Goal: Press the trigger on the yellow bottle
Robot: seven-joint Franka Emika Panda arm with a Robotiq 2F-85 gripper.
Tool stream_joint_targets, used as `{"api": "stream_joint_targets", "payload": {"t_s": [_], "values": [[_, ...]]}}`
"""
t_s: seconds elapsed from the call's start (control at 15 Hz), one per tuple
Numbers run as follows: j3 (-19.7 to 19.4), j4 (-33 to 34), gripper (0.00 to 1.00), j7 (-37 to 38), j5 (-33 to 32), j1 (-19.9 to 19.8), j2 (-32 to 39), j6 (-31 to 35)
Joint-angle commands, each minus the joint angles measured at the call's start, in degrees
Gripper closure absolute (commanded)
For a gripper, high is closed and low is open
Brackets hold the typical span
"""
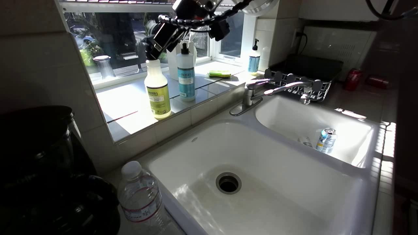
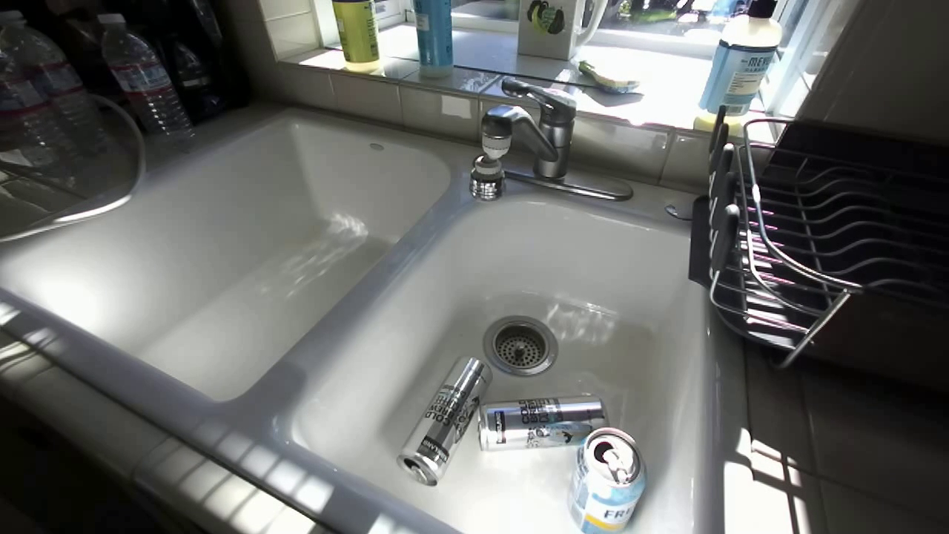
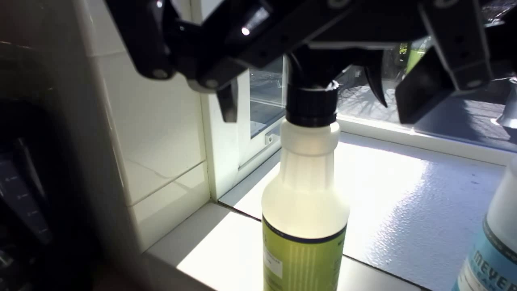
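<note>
My tool [image 3: 318,111] is parted, the curved trigger [image 3: 376,85] of one translucent yellow bottle [image 3: 305,202] between its jaws. The sink [image 2: 348,319] holds three metal cans [image 2: 545,424].

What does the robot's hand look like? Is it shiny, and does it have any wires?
It's black, with shiny spots where light hits. The fingers have chunky, angular tips, joined to flat bars with little round grey pins. And yes: a bumpy black cable curves across above them. I can't make out any writing, and most of the rest is outside the pictures.
</note>
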Motion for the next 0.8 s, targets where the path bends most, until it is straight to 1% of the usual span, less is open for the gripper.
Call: {"api": "stream_joint_targets", "payload": {"t_s": [0.0,0.13,0.27,0.33,0.53,0.73], "values": [[0.89,2.23,0.03,2.35,-2.28,-0.56,2.03,1.09],[1.0,2.74,0.06,2.6,-2.37,-0.63,2.53,1.09],[1.19,3.25,0.06,2.5,-2.28,-0.71,3.04,1.19],[-0.2,3.08,0.05,1.74,-1.18,0.37,3.07,1.44],[-0.08,3.49,0.04,1.56,-0.88,0.33,3.68,1.96],[0.05,4.11,0.06,1.39,-0.65,0.28,4.21,2.03]]}}
